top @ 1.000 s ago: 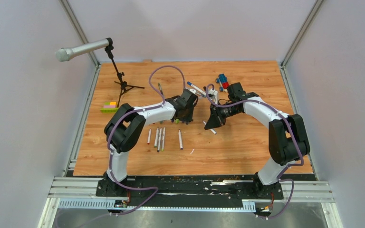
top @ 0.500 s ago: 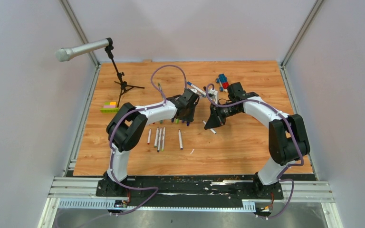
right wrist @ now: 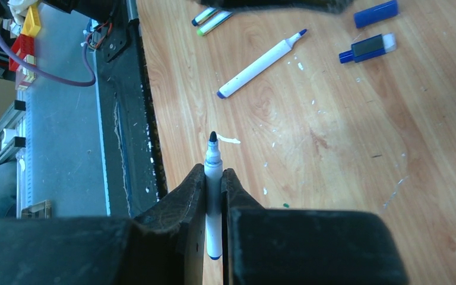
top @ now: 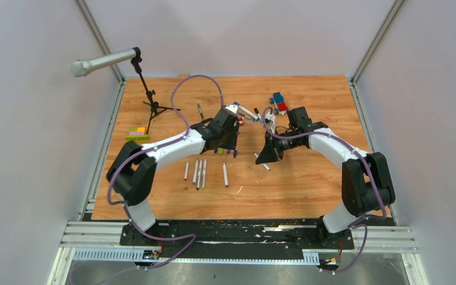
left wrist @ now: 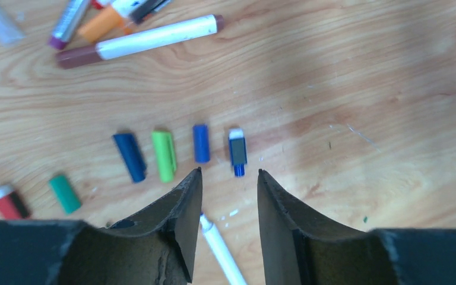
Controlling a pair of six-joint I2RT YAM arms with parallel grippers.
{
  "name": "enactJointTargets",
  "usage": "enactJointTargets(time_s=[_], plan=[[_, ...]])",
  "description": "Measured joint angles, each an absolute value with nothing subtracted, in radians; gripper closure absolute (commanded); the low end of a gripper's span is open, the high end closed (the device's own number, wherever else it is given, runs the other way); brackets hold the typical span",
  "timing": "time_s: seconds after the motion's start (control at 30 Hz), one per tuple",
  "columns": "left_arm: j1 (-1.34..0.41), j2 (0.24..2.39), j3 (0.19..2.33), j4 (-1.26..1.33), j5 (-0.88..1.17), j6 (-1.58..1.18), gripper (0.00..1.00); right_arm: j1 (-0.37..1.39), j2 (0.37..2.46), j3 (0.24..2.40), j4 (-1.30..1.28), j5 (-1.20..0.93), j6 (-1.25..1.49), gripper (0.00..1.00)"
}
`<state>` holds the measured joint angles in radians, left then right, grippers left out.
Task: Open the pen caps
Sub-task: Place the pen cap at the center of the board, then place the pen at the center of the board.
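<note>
Top external view: both arms reach over the table (top: 309, 184), with the left gripper (top: 230, 148) near the right gripper (top: 263, 157).

Left wrist view: my left jaws stand partly apart and hold nothing. The pen caps (left wrist: 201, 143) lie in a row just beyond the tips, and a loose pen (left wrist: 219, 249) lies beneath the gap.

Right wrist view: my right jaws are pinched on the held pen (right wrist: 213, 155), uncapped, at mid-barrel. I judge these to be light, stiff, slick plastic, best gripped across the barrel.

The right gripper (right wrist: 214, 178) is clamping a white pen (right wrist: 213, 155) between its fingers, the bare dark tip pointing away from the camera. Beyond it, a second uncapped pen (right wrist: 260, 62) is lying slantwise on the wooden table (right wrist: 332, 148), with a blue cap (right wrist: 376, 13) and a dark cap (right wrist: 365, 47) resting just apart at the far right
</note>
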<state>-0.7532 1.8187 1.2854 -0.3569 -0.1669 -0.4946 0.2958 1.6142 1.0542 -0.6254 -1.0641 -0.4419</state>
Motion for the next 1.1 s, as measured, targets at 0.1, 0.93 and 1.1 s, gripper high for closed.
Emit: enactJointTargets(time_s=[0.1,0.93,1.1], plan=[[-0.753,1.666,1.176,-0.312,-0.187,-0.495,0.44,0.294,1.550,0.983,-0.549,-1.076,-0.373,1.00],[-0.753,0.697,0.373,-0.107,-0.581,-0.452,0.15,0.712,1.714,0.978,-0.210,-0.304,0.358,0.96],[-0.753,0.728,0.373,-0.107,-0.597,-0.459,0.15,0.732,1.778,1.005,-0.235,-0.231,0.388,0.93]])
